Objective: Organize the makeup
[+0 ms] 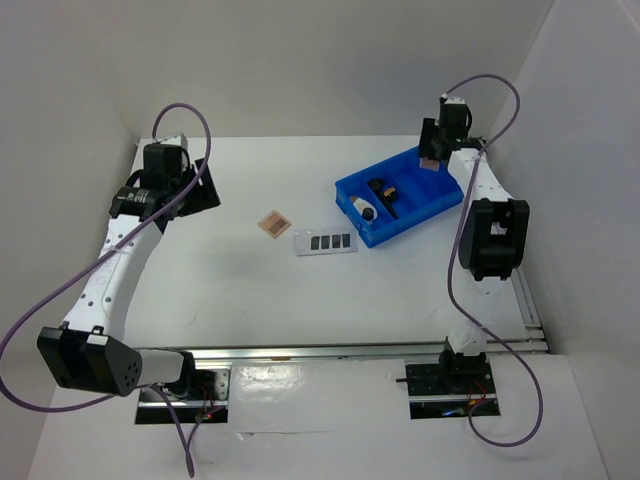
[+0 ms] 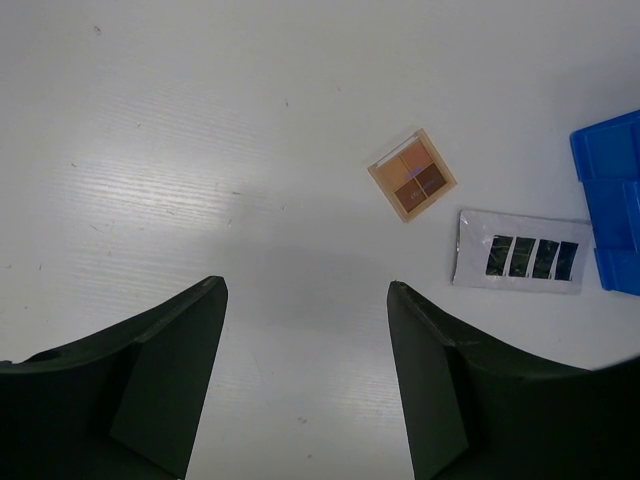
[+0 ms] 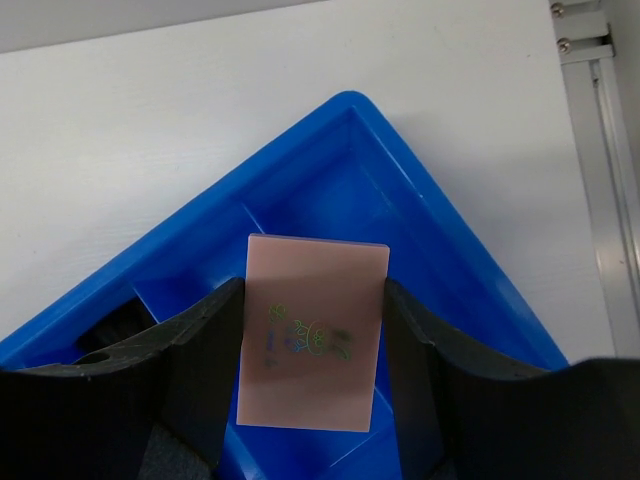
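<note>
My right gripper (image 3: 312,345) is shut on a pink compact (image 3: 312,345) with a small iridescent drawing on its lid, held over the far right corner of the blue bin (image 3: 430,230). From above, that pink compact (image 1: 431,163) hangs at the bin's (image 1: 400,195) back end. A tan square compact (image 2: 412,175) and a grey strip palette (image 2: 522,256) with dark pans lie on the table, also seen as the tan compact (image 1: 275,224) and the palette (image 1: 325,242). My left gripper (image 2: 305,300) is open and empty, above bare table to the left of them.
Inside the bin lie a black brush (image 1: 384,193) and a white tube (image 1: 365,209). Metal rails (image 3: 590,110) run along the table's right edge. White walls close in the table on three sides.
</note>
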Robot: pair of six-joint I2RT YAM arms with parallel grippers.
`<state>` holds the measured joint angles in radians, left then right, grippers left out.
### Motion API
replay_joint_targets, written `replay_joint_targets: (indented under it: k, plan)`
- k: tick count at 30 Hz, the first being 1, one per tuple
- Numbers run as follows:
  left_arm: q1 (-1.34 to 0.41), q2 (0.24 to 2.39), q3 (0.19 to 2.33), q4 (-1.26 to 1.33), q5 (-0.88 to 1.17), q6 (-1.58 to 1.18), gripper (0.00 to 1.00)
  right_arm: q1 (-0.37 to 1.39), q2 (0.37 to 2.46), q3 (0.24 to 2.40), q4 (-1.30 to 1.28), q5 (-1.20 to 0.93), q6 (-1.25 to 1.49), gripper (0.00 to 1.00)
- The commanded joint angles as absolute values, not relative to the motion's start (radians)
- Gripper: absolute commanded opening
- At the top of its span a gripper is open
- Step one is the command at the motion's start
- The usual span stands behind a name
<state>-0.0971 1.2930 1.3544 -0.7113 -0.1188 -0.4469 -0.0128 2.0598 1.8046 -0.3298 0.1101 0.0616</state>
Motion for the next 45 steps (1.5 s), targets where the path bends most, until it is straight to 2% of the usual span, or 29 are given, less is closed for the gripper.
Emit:
replay_joint_targets:
  k: [1,7,9,11,13,15,17,20,26,31,39,45]
  plan:
    - [-0.101,1.301,1.388,-0.690,-0.121,-0.431,0.79,-0.006,2.089,1.778,-0.307,0.083,0.060,0.38]
    - [-0.101,1.301,1.388,-0.690,-0.112,-0.431,0.79,-0.006,2.140,1.750,-0.296,0.019,0.069,0.38]
    - [-0.101,1.301,1.388,-0.690,-0.112,-0.431,0.79,-0.006,2.152,1.750,-0.296,0.002,0.069,0.42]
    - [-0.101,1.301,1.388,-0.690,-0.112,-0.431,0.79,0.004,2.166,1.764,-0.305,-0.012,0.069,0.53]
    - [-0.101,1.292,1.388,-0.699,-0.112,-0.431,0.79,0.026,2.175,1.779,-0.316,-0.012,0.069,0.72]
    - [-0.101,1.292,1.388,-0.699,-0.121,-0.431,0.79,0.041,2.164,1.779,-0.316,0.003,0.069,0.80]
    - [-0.101,1.292,1.397,-0.699,-0.121,-0.431,0.79,0.051,2.134,1.792,-0.316,0.003,0.069,0.83]
    - [-0.101,1.281,1.397,-0.700,-0.121,-0.440,0.79,0.071,2.074,1.792,-0.316,0.012,0.069,0.83]
    - [-0.101,1.270,1.387,-0.699,-0.121,-0.440,0.79,0.193,1.961,1.815,-0.325,0.034,0.060,0.67]
    - [-0.101,1.240,1.368,-0.699,-0.121,-0.440,0.79,0.351,1.965,1.890,-0.374,-0.024,0.051,0.66]
    - [-0.101,1.207,1.411,-0.730,-0.112,-0.449,0.79,0.567,2.232,2.127,-0.512,-0.173,-0.066,0.94]
    - [-0.101,1.184,1.402,-0.730,-0.112,-0.449,0.79,0.666,2.295,2.080,-0.445,-0.150,-0.163,0.98]
